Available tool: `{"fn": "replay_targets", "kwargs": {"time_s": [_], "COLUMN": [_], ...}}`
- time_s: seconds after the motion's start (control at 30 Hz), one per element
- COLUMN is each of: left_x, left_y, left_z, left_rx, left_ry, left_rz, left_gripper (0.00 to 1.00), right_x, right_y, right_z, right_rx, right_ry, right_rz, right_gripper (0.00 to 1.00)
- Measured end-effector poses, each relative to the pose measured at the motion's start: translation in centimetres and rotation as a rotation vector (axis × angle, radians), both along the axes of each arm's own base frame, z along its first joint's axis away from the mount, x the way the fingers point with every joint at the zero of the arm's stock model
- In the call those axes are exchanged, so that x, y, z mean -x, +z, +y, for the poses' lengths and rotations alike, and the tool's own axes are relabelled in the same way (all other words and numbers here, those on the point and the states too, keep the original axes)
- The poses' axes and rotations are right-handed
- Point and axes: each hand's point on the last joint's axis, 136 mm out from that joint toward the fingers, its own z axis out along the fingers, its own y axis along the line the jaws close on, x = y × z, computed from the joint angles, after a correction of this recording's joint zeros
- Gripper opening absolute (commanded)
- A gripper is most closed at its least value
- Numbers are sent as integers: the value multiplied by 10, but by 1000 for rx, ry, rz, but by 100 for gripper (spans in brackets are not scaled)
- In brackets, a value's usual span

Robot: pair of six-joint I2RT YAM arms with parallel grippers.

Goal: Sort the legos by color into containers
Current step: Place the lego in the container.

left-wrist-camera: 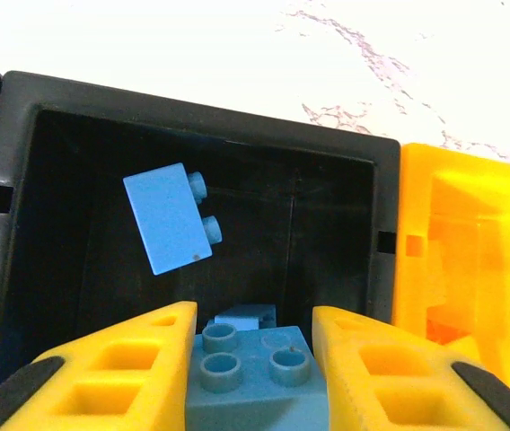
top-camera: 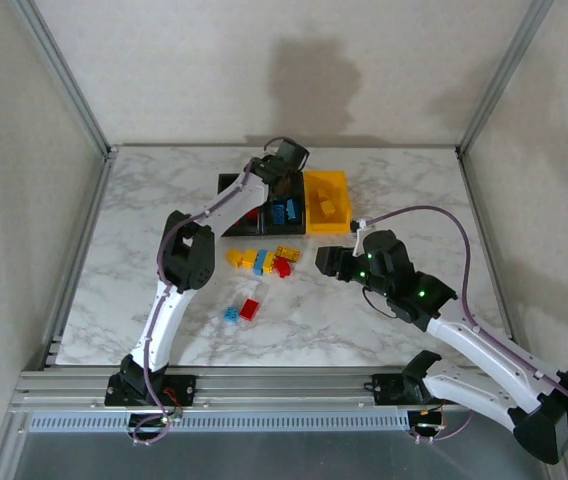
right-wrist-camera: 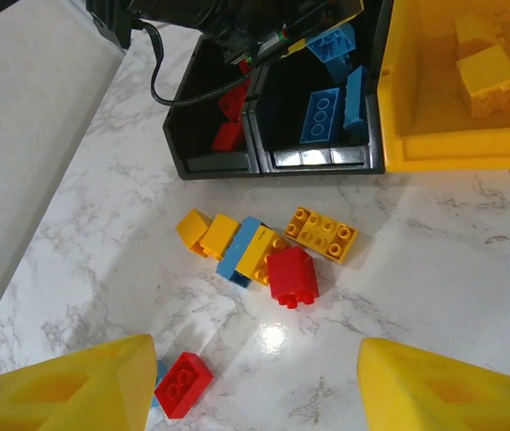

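The left pincer is closed narrowly on a blue brick, whose studs face the wrist camera. It hangs over the middle black bin. On the floor of this bin lies a second blue brick, turned on its side. A small pale blue piece shows just beyond the held one; I cannot tell if these two touch. The yellow bin is joined to the right of the black one.

The right pincer stands wide, with nothing between its fingers, above the tabletop in front of the bins. Under it, loose legos lie close together: a yellow pair, a blue one, a long yellow brick and a red brick. A flat red brick lies apart from them, just beside the left finger. The left black bin holds red pieces, the middle one holds blue pieces, and in the yellow bin lie yellow cubes.
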Motion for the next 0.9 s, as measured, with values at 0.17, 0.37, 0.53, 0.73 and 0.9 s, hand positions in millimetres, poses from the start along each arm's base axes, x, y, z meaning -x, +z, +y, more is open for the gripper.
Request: {"fn": "replay_targets", "kwargs": {"time_s": [0.17,0.37,0.53,0.73,0.9], "left_x": [0,0,1,21,70], "left_y": [-6,-8,-7,10,50], "left_z": [1,0,-3,-7,-5], "left_rx": [-5,-5,9,33,70], "left_ry": [1,-2,-12,-51,-116], "left_rz": [9,13,19,26,5], "left_gripper": [47,53,53,53,55], "right_x": [2,2,2,2,3], "right_y": [-3,-4,-3,-3,-5], "right_z": [-2,-3,-3,-3,-2], "right_rx": [11,11,11,11,17], "right_ry": [-3,-5,-4,-4,7], "right_rz": [11,15,15,15,15], "right_gripper": [61,61,61,61,62]}}
